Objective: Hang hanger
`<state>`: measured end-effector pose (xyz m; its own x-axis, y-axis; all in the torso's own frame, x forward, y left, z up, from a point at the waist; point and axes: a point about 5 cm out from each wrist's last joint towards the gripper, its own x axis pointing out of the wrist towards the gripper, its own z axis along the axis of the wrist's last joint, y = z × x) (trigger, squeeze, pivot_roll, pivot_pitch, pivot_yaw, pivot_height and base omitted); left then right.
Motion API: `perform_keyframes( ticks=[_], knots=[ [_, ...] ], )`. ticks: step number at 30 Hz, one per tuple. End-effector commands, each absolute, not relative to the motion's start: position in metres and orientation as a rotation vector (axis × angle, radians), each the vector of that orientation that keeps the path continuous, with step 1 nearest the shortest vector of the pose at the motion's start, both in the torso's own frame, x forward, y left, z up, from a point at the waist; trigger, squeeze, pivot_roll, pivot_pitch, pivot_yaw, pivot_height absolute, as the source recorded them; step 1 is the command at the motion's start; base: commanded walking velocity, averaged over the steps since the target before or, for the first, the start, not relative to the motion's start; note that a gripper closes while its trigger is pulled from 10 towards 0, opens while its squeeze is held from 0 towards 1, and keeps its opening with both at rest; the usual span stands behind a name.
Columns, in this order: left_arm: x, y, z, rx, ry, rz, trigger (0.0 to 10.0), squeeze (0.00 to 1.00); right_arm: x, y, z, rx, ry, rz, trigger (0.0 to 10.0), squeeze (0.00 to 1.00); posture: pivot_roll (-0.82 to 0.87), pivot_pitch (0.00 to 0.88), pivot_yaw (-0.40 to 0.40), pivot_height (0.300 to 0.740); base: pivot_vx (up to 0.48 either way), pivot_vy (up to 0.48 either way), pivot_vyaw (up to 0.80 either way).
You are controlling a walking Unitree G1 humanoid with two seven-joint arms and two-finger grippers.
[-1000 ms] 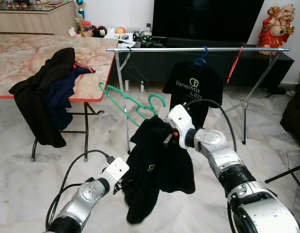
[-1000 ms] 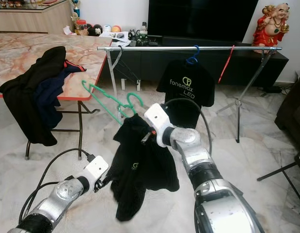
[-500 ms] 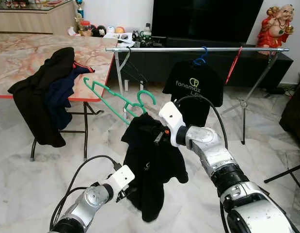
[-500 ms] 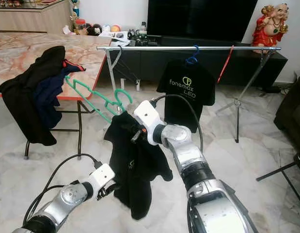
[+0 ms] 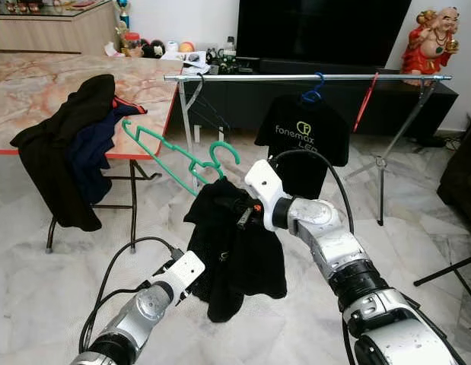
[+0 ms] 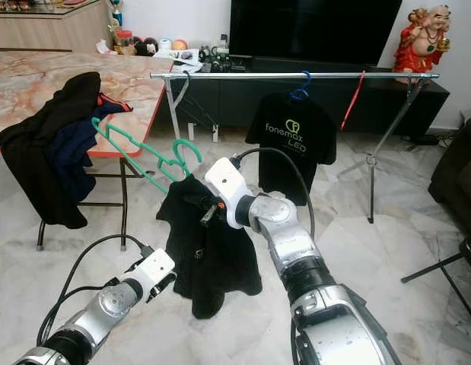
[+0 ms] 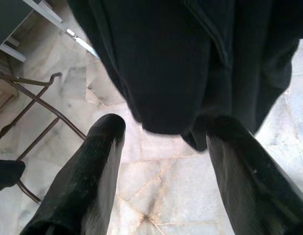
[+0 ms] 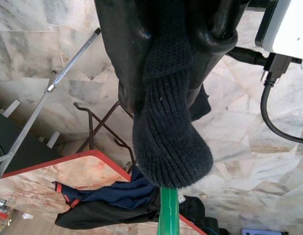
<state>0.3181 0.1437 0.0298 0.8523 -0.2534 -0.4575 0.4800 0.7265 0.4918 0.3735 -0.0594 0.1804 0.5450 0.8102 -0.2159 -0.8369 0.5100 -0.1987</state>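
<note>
The right gripper (image 5: 237, 209) has its jaws closed on the black garment (image 5: 239, 255) at the neck of the green hanger (image 5: 186, 158), holding both in the air in front of the clothes rail (image 5: 296, 77). The left gripper (image 7: 161, 142) sits beside the garment's lower part with jaws spread apart, gripping nothing. A table (image 5: 37, 91) carrying dark clothes (image 5: 64, 148) stands to the robot's left; a black printed T-shirt (image 5: 303, 144) hangs on the rail.
</note>
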Motion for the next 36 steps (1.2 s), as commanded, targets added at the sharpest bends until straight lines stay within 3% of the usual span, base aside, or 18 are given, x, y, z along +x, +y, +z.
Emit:
perform_keyframes(
  ticks=[1,6,11,12,13,36],
  knots=[
    [0.318,0.142,0.028,0.625,0.4,-0.424,10.0,0.0,0.373,-0.057,0.192,-0.294,0.051,1.0,0.0,0.0,0.15,0.0,-0.073,0.74,0.0,0.0,0.0],
    [0.319,0.142,0.026,0.665,0.412,-0.411,10.0,0.0,0.372,-0.053,0.191,-0.295,0.051,1.002,0.0,0.0,0.16,0.0,-0.075,0.74,0.0,0.0,0.0],
    [0.322,0.151,0.029,0.725,0.399,-0.259,10.0,0.0,0.37,-0.049,0.193,-0.295,0.042,1.02,0.0,0.0,0.15,0.0,-0.075,0.74,0.0,0.0,0.0],
    [0.323,0.153,0.03,0.724,0.396,-0.244,4.2,0.0,0.37,-0.049,0.192,-0.297,0.043,1.019,0.0,0.0,0.15,0.0,-0.075,0.74,0.0,0.0,0.0],
    [0.324,0.155,0.031,0.717,0.392,-0.234,0.0,0.0,0.37,-0.049,0.192,-0.298,0.044,1.02,0.0,0.0,0.15,0.001,-0.075,0.74,0.0,0.0,0.0],
    [0.325,0.15,0.03,0.645,0.38,-0.248,0.0,0.0,0.357,-0.038,0.191,-0.303,0.029,1.096,0.0,0.0,0.15,0.008,-0.073,0.74,0.0,0.0,0.0]
  ],
)
